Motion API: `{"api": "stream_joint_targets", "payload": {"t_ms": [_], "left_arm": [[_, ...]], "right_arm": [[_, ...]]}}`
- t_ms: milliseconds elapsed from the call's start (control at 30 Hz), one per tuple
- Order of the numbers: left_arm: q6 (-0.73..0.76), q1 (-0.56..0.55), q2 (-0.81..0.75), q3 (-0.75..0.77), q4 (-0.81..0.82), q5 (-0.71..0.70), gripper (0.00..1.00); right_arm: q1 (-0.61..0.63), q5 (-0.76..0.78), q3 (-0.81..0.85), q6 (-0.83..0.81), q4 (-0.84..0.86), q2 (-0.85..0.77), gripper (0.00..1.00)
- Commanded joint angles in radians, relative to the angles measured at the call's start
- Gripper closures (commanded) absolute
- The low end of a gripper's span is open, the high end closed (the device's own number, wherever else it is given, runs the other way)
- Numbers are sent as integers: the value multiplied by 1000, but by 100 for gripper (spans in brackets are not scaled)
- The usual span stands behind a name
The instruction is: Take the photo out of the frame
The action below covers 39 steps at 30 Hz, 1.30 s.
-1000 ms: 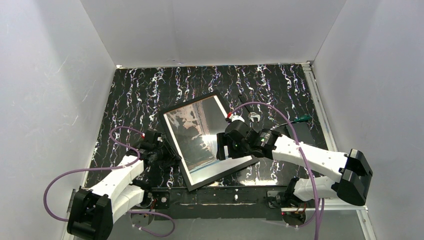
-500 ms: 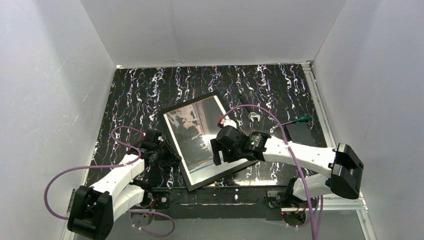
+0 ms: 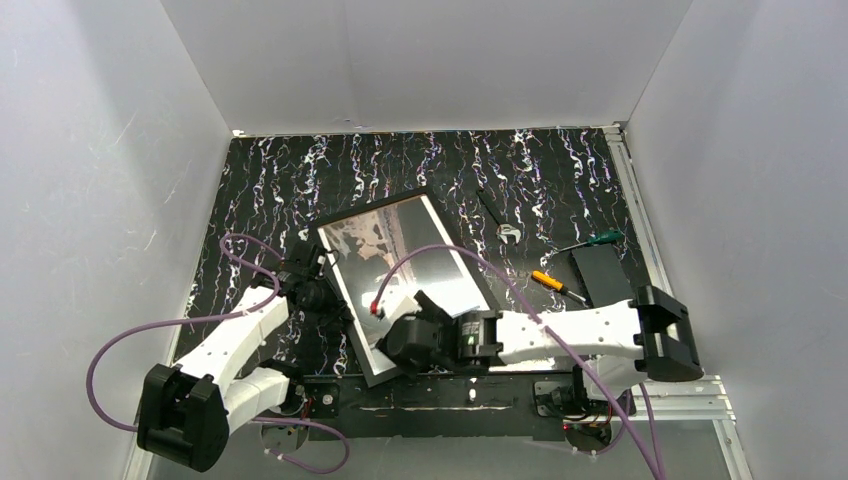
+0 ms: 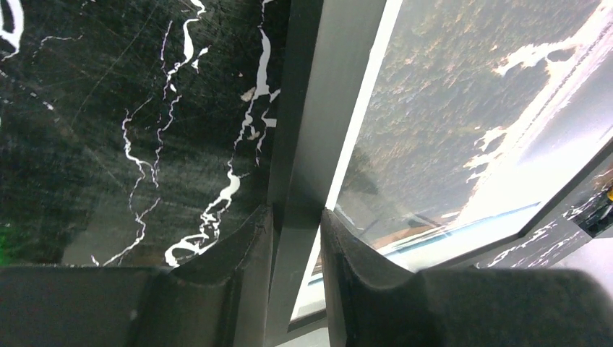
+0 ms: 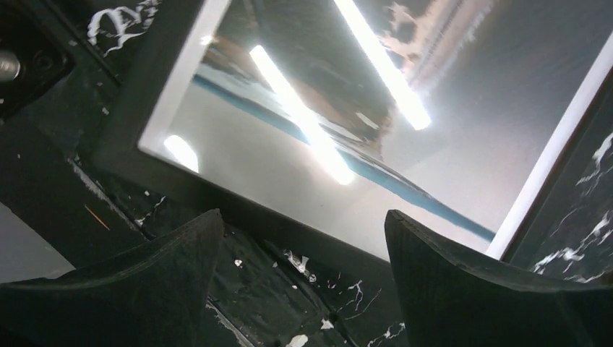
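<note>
The left claw [image 4: 296, 224] is pinched on the left rail of the frame [image 4: 318, 108], at 9 o'clock of the photo [image 4: 463, 108]. The right claw [image 5: 303, 238] hangs spread wide over the frame's near rail, at 6 o'clock.

The photo sits face up inside the frame, near the middle of the tabletop [image 3: 300, 170]. Its glossy face throws hard glare, so it is likely slick to a flat press. It looks light and stiff, and an edge or corner is the better hold, with the thin frame held down against sliding.

At 3 o'clock of the frame lie a wrench [image 3: 500, 222], two screwdrivers and a black box [image 3: 600, 270].

A second ago the right arm reached across the frame's 3 o'clock side. It has now swung to the near rail, the frame has shifted slightly towards 9 o'clock, and the orange-handled screwdriver [image 3: 550, 283] shows.
</note>
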Motion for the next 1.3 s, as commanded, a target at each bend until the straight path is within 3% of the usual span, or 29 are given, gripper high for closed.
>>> {"api": "stream_joint_targets", "payload": {"t_ms": [0, 333, 600, 967, 1000, 1133, 1167, 1267], "left_arm": [[-20, -1, 6, 94, -232, -4, 100], [-24, -2, 15, 204, -342, -16, 100], [-14, -2, 16, 281, -412, -10, 100], [7, -1, 45, 306, -440, -43, 100], [12, -1, 49, 296, -438, -55, 97], [68, 0, 90, 239, -377, -47, 32], [81, -1, 108, 230, -371, -47, 21], [109, -1, 133, 175, -315, -48, 18]], "right_arm": [[116, 162, 69, -204, 53, 57, 10], [289, 257, 132, -385, 111, 199, 10], [332, 365, 199, -449, 118, 335, 13], [340, 418, 168, -495, 155, 353, 12], [331, 392, 153, -462, 155, 328, 12], [280, 235, 42, -299, 224, 159, 13], [271, 223, 22, -249, 240, 120, 13], [244, 190, -7, -157, 238, 81, 13]]}}
